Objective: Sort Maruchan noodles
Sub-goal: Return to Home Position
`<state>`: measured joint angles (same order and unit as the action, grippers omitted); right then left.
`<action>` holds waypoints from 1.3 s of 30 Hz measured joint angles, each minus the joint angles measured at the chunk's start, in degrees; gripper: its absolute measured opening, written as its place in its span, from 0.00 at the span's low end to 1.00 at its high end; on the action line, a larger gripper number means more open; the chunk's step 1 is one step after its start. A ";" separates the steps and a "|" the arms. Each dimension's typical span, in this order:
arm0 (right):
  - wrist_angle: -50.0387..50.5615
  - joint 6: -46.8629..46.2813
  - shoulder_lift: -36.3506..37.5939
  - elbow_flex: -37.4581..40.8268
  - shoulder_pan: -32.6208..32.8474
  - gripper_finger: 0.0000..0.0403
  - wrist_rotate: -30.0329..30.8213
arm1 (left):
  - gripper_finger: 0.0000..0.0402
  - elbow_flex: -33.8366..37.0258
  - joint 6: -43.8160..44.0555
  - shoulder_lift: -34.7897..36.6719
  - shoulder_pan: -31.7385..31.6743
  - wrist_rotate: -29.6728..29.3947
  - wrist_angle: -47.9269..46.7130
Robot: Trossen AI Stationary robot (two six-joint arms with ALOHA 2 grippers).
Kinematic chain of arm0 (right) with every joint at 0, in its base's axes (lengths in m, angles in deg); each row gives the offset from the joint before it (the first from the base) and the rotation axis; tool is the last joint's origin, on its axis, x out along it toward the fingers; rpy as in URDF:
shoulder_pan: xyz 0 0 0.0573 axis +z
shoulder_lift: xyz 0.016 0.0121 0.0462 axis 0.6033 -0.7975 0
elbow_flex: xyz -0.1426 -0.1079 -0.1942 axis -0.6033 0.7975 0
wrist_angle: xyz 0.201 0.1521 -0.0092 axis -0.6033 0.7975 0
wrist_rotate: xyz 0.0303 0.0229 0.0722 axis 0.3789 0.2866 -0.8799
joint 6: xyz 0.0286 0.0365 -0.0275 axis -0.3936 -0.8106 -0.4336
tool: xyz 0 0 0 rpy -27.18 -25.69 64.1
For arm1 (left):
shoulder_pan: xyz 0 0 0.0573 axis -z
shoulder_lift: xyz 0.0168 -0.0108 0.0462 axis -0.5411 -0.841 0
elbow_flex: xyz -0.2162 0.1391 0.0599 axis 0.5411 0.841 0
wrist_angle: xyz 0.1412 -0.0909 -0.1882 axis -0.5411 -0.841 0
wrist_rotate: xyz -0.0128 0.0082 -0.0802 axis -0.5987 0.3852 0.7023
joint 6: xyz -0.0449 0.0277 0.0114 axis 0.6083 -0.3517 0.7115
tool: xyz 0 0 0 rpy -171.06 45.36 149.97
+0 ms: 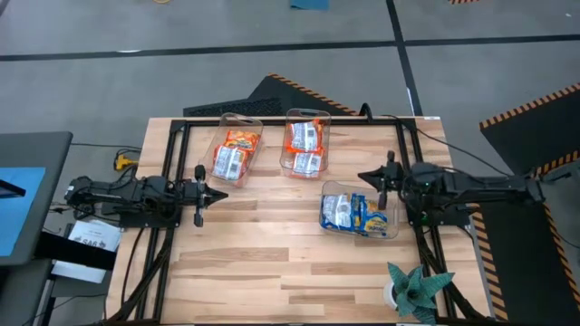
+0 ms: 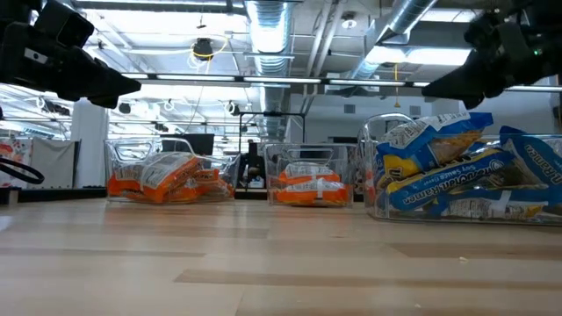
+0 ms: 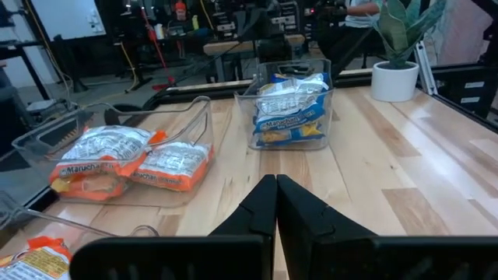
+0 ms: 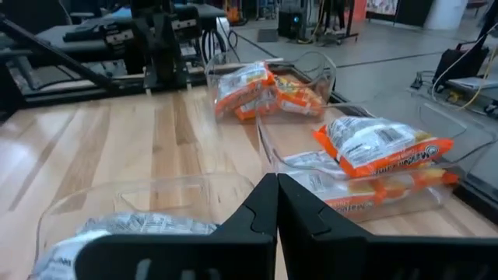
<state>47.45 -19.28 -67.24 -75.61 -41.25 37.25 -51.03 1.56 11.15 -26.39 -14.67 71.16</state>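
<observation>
Wood-plank table [image 1: 272, 272], high view: every one of the Maruchan noodles sits in a clear bin.
- Orange packets [image 1: 237, 143] are in the far-left bin [image 1: 241, 119].
- More orange packets [image 1: 304, 150] are in the far-centre bin [image 1: 308, 111].
- Blue-yellow packets [image 1: 355, 215] are in the right bin [image 1: 324, 192], which stands nearer than the other two.
- No packet lies loose on the boards.
- Left gripper [image 1: 220, 193] hangs over the left side. Right gripper [image 1: 364, 176] hangs at the right, just beside the right bin.
- Potted plant [image 1: 412, 288] stands at the near right corner.

Low view: packets lie heaped and tilted in each bin, with the blue-yellow ones creased against the wall. Both arms show dark at the top, clear of the table.

Left wrist view: this gripper's fingers [image 3: 253, 218] are pressed together with nothing between them.

Right wrist view: same here, fingers [image 4: 253, 214] meeting and empty.

Handling, my reading:
- Packets look light. The glossy film is probably slick and crinkly.
- The noodle block inside is likely stiff but brittle, so squeeze moderately.
- Best hold is across the narrow width at mid-packet.
- Where a packet leans on a bin wall, take the crimped end seal instead.
</observation>
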 joint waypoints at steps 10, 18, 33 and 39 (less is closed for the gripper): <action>-10.56 1.82 0.97 8.19 0.02 0.06 -4.76 | 0.00 0.00 0.15 0.00 0.00 -0.04 0.00; -8.06 4.35 4.14 8.52 -0.02 0.06 -4.42 | 0.00 0.00 0.13 0.00 0.00 -0.04 0.00; 3.44 2.46 18.64 8.76 0.06 0.06 -2.86 | 0.00 -0.02 0.47 -0.02 0.00 -0.09 0.00; 3.64 1.93 18.55 8.78 1.19 0.06 -3.68 | 0.00 -0.02 0.60 -0.02 0.00 0.01 0.00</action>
<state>51.09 -17.35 -48.69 -66.83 -40.06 33.57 -51.05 2.16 11.13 -26.39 -14.66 71.16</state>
